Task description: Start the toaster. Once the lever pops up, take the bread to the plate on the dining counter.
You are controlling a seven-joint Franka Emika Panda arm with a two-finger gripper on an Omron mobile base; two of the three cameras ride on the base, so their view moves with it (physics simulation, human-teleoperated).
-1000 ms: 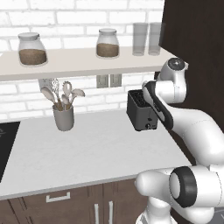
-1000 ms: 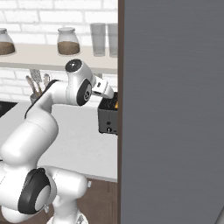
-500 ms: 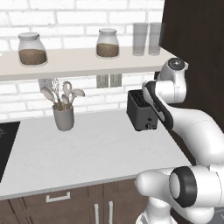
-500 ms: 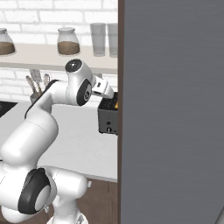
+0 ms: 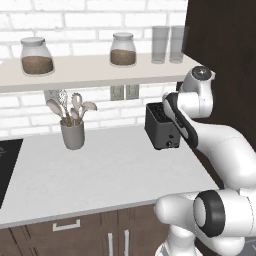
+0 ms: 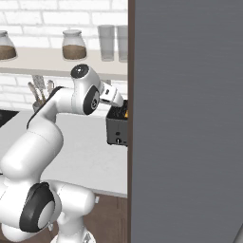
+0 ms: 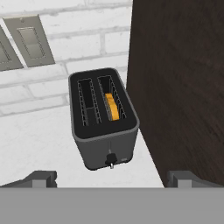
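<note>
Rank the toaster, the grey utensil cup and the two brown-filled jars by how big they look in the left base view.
1. toaster
2. The two jars look alike, so unranked; the left may seem slightly wider.
3. utensil cup, close to the jars.

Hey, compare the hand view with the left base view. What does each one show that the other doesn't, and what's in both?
Hand view alone: the bread sitting down in one slot of the toaster, and the open fingers at the bottom edge.

Left base view alone: the utensil cup, two jars and glasses on the shelf, and the hob's corner.

Both: the toaster, white counter, brick wall and outlet plates.
</note>
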